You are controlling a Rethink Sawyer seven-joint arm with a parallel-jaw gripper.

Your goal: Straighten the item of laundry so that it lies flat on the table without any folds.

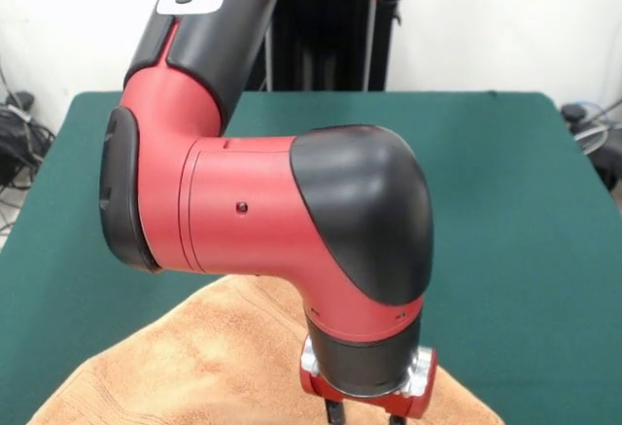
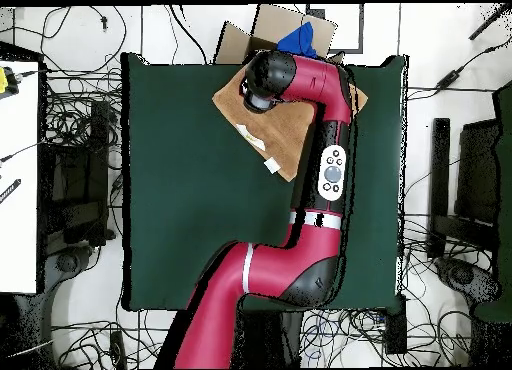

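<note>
While the gripper (image 1: 362,415) hangs over the towel (image 1: 185,367), its grip unclear, pull any fold outward, low.

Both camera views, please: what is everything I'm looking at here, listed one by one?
towel: one, orange-tan, at the table's edge farthest from the robot's base, under the arm's end
white tags: two, on one towel edge
table: one, dark green
cables: many, dark, on the floor around the table
blue thing: one, beyond the table; cannot tell what
arm: one, red and black
gripper: one, over the towel
</note>
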